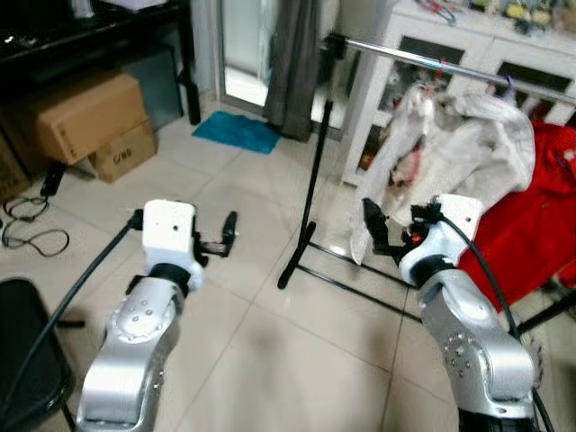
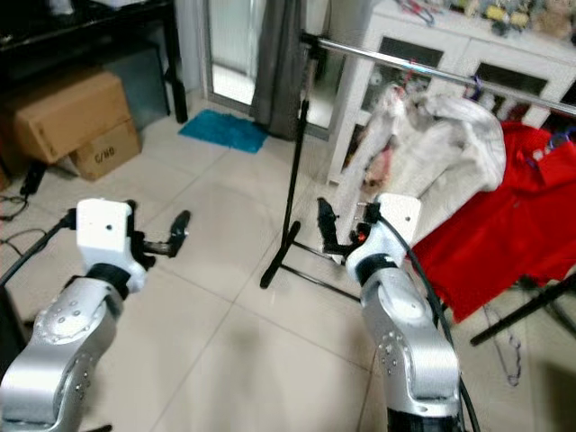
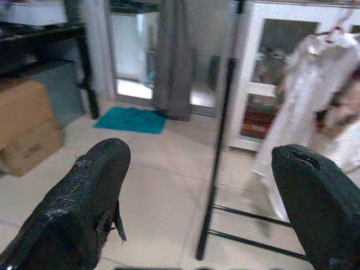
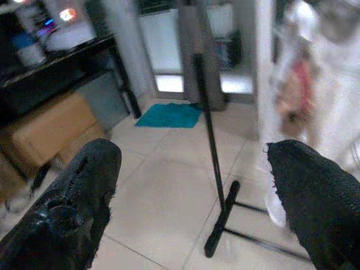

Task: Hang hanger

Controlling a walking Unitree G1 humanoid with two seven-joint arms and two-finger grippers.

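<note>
Both arms are raised in front of the robot, and neither carries anything. The left pincer (image 1: 227, 236) has its two black fingers (image 3: 84, 202) spread wide on empty air, and the right pincer (image 1: 385, 230) is just as far apart with nothing between the pads. That reads like a ready stance, jaws held open ahead of a grasp.

Ahead of the right pincer and above it runs the shiny metal rail of the black garment rack (image 1: 423, 58). A crumpled white garment (image 1: 468, 144) droops from the rail just beyond the right fingertips, with a bright red garment (image 1: 531, 207) further to its right side. The rack's black upright post (image 1: 315, 171) stands between the two pincers, further out.

The hanger itself? I cannot make one out clearly among those clothes; a thin wire shape (image 2: 508, 346) lies on the pale tiled floor (image 1: 270, 342) off to the right pincer's outer side, possibly it.
</note>
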